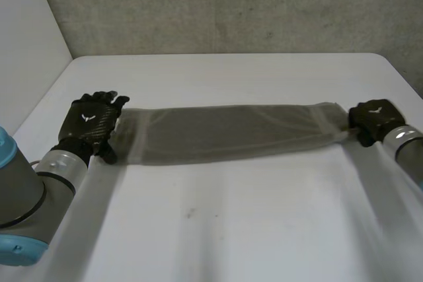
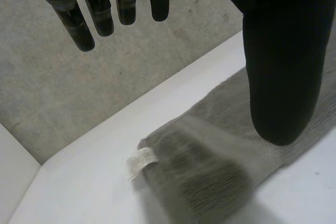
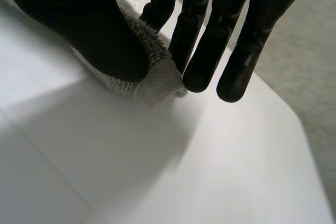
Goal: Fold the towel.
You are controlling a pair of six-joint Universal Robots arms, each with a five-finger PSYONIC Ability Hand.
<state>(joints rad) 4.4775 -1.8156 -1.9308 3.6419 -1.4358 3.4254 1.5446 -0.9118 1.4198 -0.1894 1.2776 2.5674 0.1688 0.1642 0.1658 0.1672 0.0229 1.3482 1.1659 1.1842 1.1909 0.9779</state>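
Currently the left hand (image 1: 91,123) is open at the towel's left end: fingers straight and spread, clear of the cloth, thumb tip hovering above it. The right hand (image 1: 372,120) pinches the right end between thumb and fingers. The towel (image 1: 231,133), grey, lies as a long narrow band stretched flat between both hands, across the middle of the table. A small white label (image 2: 140,161) sticks out at its left end, beyond the left thumb. The table (image 1: 231,229) is white with rounded far corners. The grey rough wall (image 1: 231,4) stands behind it.
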